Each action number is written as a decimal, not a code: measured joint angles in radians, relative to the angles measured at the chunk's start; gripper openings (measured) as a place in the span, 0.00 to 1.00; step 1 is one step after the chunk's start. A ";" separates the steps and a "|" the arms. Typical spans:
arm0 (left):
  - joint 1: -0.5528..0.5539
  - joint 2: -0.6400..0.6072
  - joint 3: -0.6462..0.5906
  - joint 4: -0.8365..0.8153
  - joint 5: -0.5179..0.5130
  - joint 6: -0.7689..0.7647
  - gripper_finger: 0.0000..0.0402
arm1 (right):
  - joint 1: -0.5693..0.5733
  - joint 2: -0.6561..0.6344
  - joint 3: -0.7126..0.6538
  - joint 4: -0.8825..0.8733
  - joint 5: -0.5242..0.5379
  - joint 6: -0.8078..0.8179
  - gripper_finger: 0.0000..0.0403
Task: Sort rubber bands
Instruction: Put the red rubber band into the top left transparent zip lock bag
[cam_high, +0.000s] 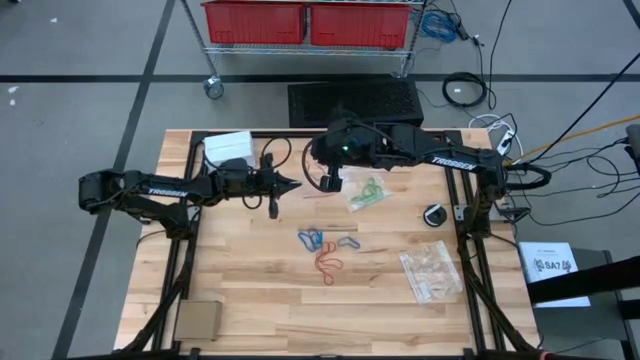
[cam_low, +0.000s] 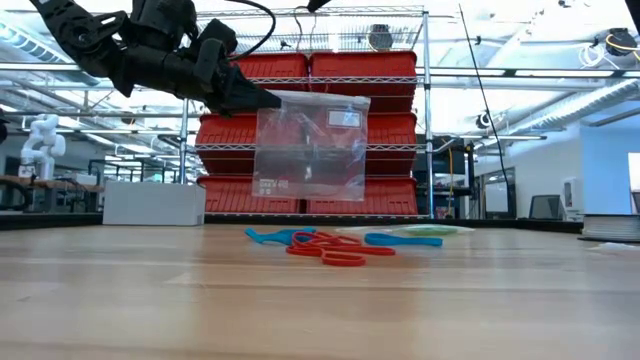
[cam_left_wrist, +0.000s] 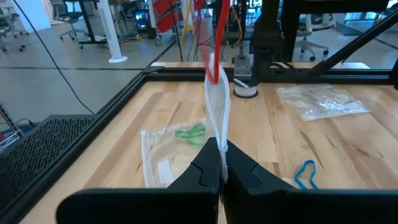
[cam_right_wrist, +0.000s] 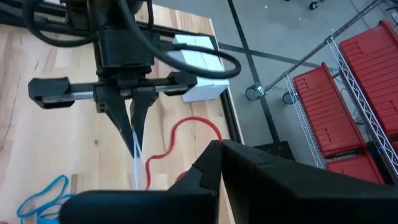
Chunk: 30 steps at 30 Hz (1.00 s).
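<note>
Sorting looks partly done, judging from the layout: green rubber bands (cam_high: 371, 190) already sit inside a clear bag (cam_high: 366, 196) lying flat on the table (cam_high: 240, 300), just beyond the loose pile toward the rack side, while blue rubber bands (cam_high: 312, 239) and red rubber bands (cam_high: 329, 264) remain unbagged at mid-table, touching one another. Left still, by that reading: bagging the loose reds and blues. Another clear bag (cam_high: 432, 273) lies flat to the right-arm side of the pile, contents not discernible. Holding a third clear bag (cam_low: 311, 146) up off the table above and behind the pile, left gripper (cam_left_wrist: 219, 163) with jaws fully closed, pinching the bag's upper edge so it hangs edge-on in the left wrist view; red visible through the plastic in the low view, though whether from a band inside or the bins behind cannot be told. Hovering close beside the hanging bag, right gripper (cam_right_wrist: 219, 146) with jaws shut; a red rubber band (cam_right_wrist: 180, 143) loops right at its tips in the right wrist view, apparently pinched there and meant for the bag's mouth, though actual contact stays unclear.
</note>
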<state>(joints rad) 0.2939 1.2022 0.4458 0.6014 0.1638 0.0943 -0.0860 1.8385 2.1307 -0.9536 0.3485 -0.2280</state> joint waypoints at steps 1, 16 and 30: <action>0.000 0.000 0.000 0.000 0.000 0.000 0.00 | 0.000 0.000 0.000 -0.005 0.000 0.002 0.00; 0.000 0.000 0.000 0.003 -0.003 0.000 0.00 | 0.003 0.005 0.000 -0.065 -0.011 0.063 0.00; 0.000 0.000 0.000 0.012 -0.007 -0.003 0.00 | 0.009 0.083 0.000 -0.094 -0.023 0.085 0.00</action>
<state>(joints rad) 0.2939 1.2022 0.4458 0.6131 0.1571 0.0914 -0.0772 1.9215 2.1307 -1.0477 0.3259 -0.1434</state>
